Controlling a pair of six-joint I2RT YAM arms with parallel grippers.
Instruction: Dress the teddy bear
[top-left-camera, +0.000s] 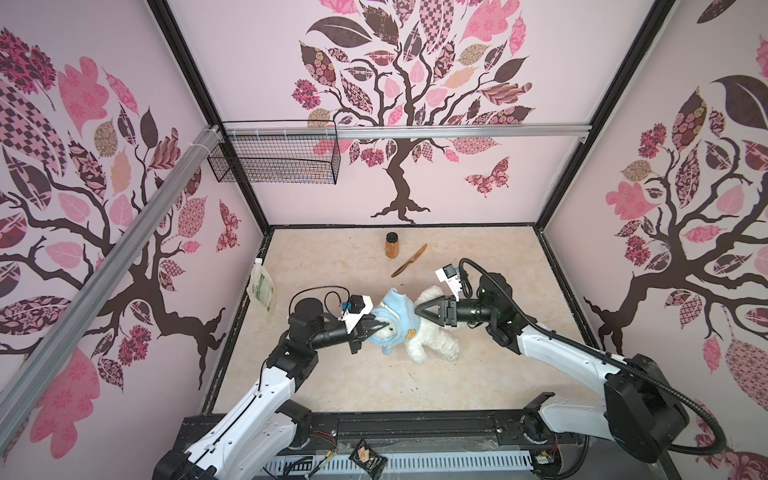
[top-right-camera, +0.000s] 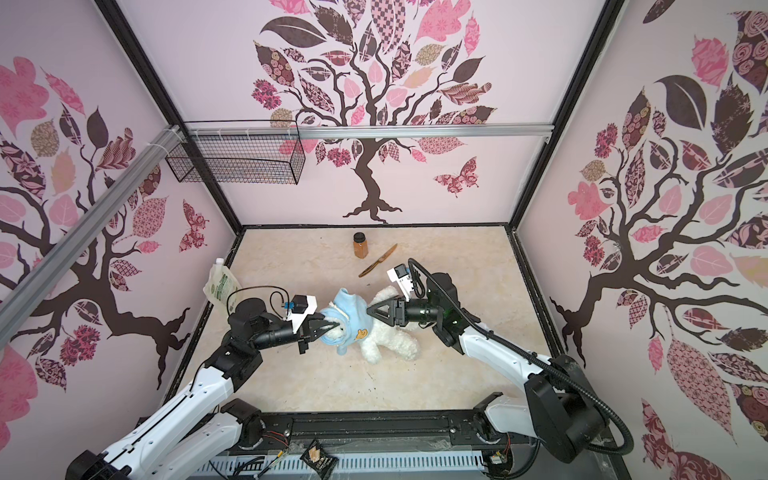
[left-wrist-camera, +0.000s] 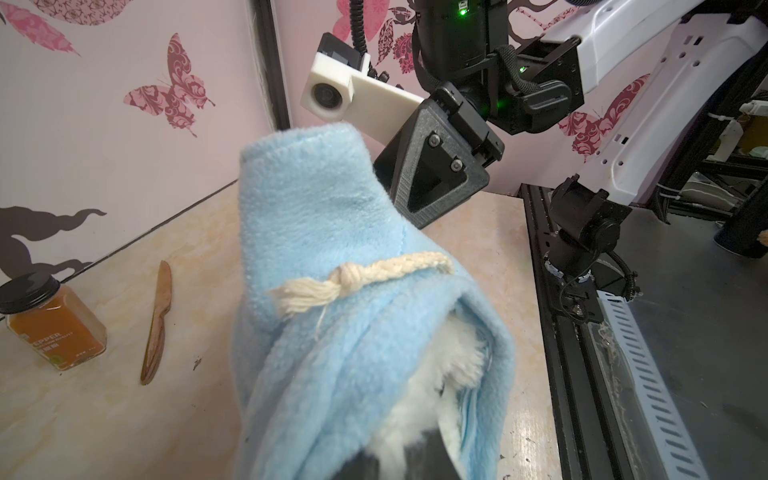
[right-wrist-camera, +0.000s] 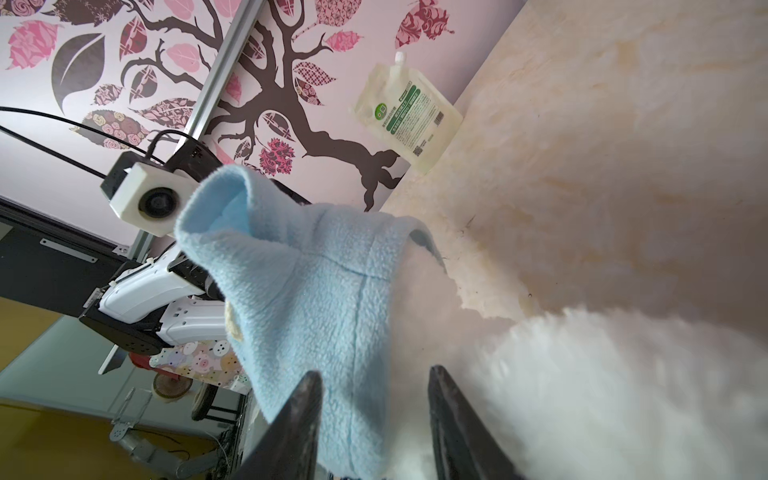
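Observation:
The white fluffy teddy bear is held up over mid-table with a light blue shirt bunched over its head and upper body. A sleeve of the shirt sticks up. My left gripper reaches into the shirt's opening from the left and is shut on the bear's white fur. My right gripper comes from the right at the shirt's far edge. Its jaws stand apart, with the blue shirt lying loosely between them and the bear's fur beside them.
A spice jar and a wooden knife lie behind the bear. A refill pouch leans on the left wall. A wire basket hangs high at the back left. A dark wrapper lies on the front rail.

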